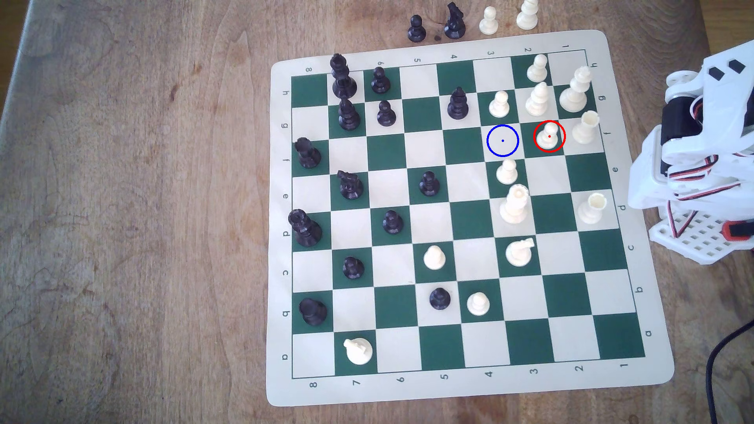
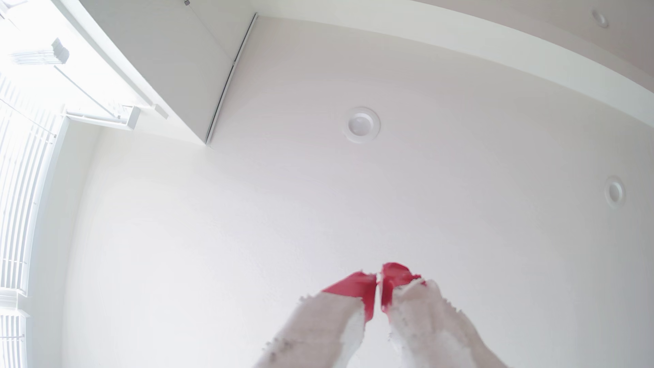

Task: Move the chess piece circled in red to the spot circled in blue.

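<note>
The chess piece point(image 1: 548, 136), a small cream pawn with a ball head, stands inside a red ring on a dark green square near the board's far right in the exterior view. The spot point(image 1: 502, 140), a cream square ringed in blue with a blue dot, lies one square to its left and is bare. The white arm point(image 1: 693, 155) is folded up off the board at the exterior view's right edge. In the wrist view my gripper point(image 2: 379, 279) points up at the ceiling, its red-tipped fingers point(image 2: 354, 286) pressed together with nothing between them.
A cream rook point(image 1: 585, 128) stands right of the pawn, a cream bishop point(image 1: 538, 100) and a pawn point(image 1: 499, 104) behind, another pawn point(image 1: 507, 171) just in front of the spot. Dark pieces crowd the board's left half. Captured pieces point(image 1: 453, 22) stand beyond the far edge.
</note>
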Tool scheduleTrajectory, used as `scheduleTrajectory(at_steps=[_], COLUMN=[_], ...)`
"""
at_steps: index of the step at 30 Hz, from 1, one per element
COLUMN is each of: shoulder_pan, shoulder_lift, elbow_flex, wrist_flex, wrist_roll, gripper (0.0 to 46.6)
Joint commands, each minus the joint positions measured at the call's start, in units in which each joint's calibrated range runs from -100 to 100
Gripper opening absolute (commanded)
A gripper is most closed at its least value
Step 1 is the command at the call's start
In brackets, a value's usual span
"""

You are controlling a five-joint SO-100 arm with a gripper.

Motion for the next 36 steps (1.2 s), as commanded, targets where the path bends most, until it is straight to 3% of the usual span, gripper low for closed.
scheduleTrajectory(at_steps=[1,9,19,21,27,28,29,31,36], shoulder_pan=[0.41,0.64,5.57,6.58,8.15,9.09,9.64,9.87,12.22], shoulder_lift=[-0.03,-0.03,0.06,0.06,0.14,0.14,0.14,0.14,0.06], elbow_flex=[1.17,1.17,-4.17,-6.44,-18.14,-23.3,-24.85,-25.84,-32.37], wrist_flex=[3.72,26.08,57.61,66.62,106.59,120.51,124.77,127.06,147.54], wrist_roll=[0.1,0.1,-0.24,-0.44,-0.49,-0.49,-0.49,-0.29,-0.59], gripper=[0.2,0.2,0.2,1.6,0.2,2.2,3.5,0.3,0.2])
